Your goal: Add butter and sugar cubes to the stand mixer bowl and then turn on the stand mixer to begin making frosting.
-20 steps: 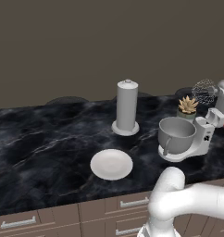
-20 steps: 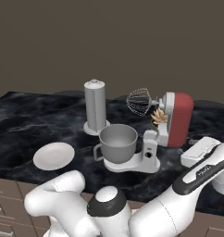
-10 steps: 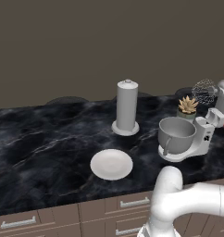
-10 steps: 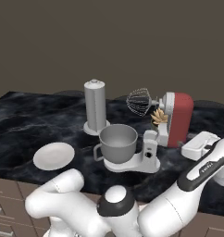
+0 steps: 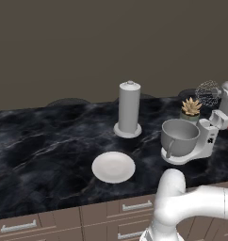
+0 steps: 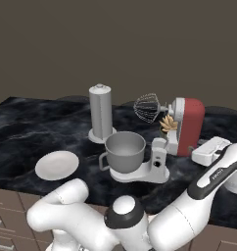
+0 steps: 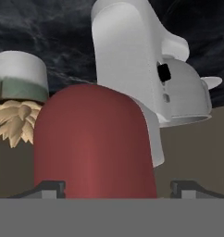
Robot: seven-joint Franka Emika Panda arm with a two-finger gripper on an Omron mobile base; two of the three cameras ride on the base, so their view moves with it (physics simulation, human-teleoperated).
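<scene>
While the gripper [image 7: 118,187] hangs open short of the mixer's [image 7: 95,143] red head, a push could go astray.
Left base view: the bowl [image 5: 180,136] sits beyond the gripper, its contents impossible to tell. Right base view: the whisk [image 6: 148,108] is raised at the mixer's far end, so switching on now would probably mix nothing. Hand view: fingertips [image 7: 49,187] are short of the head; moving onward may shove it against the plant [image 7: 16,118] just beside it.

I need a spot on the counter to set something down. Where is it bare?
Bare counter lies left of the white plate and grey cylinder. It is crowded on the right: stand mixer, stand mixer bowl, small plant and the gripper.
</scene>
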